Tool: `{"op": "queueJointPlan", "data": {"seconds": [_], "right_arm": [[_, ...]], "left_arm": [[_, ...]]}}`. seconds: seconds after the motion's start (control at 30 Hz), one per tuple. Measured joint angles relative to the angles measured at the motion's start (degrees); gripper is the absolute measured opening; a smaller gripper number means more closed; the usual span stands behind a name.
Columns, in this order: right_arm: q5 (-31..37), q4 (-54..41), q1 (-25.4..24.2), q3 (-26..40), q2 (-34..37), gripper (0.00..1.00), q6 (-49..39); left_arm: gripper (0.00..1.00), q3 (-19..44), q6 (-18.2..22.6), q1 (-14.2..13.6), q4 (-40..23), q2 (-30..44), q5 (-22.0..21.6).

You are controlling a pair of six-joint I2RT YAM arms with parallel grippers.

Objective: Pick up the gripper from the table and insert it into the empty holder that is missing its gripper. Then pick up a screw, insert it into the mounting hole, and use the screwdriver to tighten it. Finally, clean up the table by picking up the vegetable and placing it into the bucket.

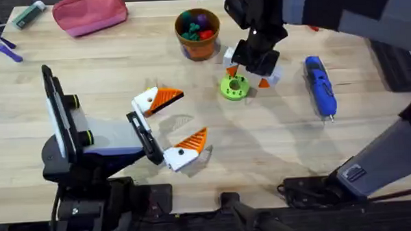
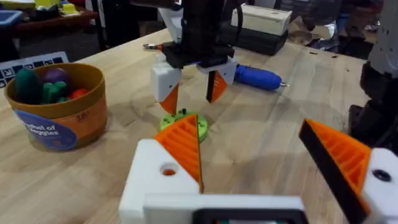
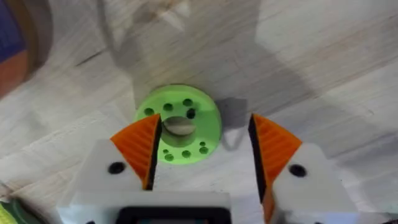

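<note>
The screw (image 3: 190, 113), if the small dark thing is one, stands in a hole of the green disc (image 1: 233, 87), which lies flat on the wooden counter (image 1: 275, 140). Every place below is given from that disc.

The right tool (image 3: 204, 118) hangs straight above the disc, spread wide, with one orange pad to each side and nothing between them. I judge the step in hand to be lifting the screw. To do it well, the tool should shift until the screw, which sits off the disc's centre, lies between the pads. It should then drop straight and close gently on the head, so the disc is not dragged along.

The left tool (image 1: 181, 118) rests well away from the disc on the near side, also spread and empty. The bucket (image 1: 198, 50), holding coloured toys, stands just beyond the disc and close enough to catch a sideways swing. The blue screwdriver (image 1: 320, 84) lies well apart on the disc's other side, clear of the descent.
</note>
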Motion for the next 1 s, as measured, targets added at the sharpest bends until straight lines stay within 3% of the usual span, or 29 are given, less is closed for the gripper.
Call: {"op": "queueJointPlan", "data": {"seconds": [0.23, 0.7, 1.0], "right_arm": [[-0.4, 1.0, 0.0, 0.4, 0.2, 0.729, 0.0], [-0.6, 2.1, 0.2, 0.6, 1.6, 0.500, 0.0], [-0.6, 2.9, 0.4, 0.6, 1.6, 0.483, 0.0]], "left_arm": [[0.985, 0.0, 0.0, 0.0, 0.0, 0.0, 0.0], [0.985, 0.0, 0.0, 0.0, 0.0, 0.0, 0.0], [0.985, 0.0, 0.0, 0.0, 0.0, 0.0, 0.0]]}}
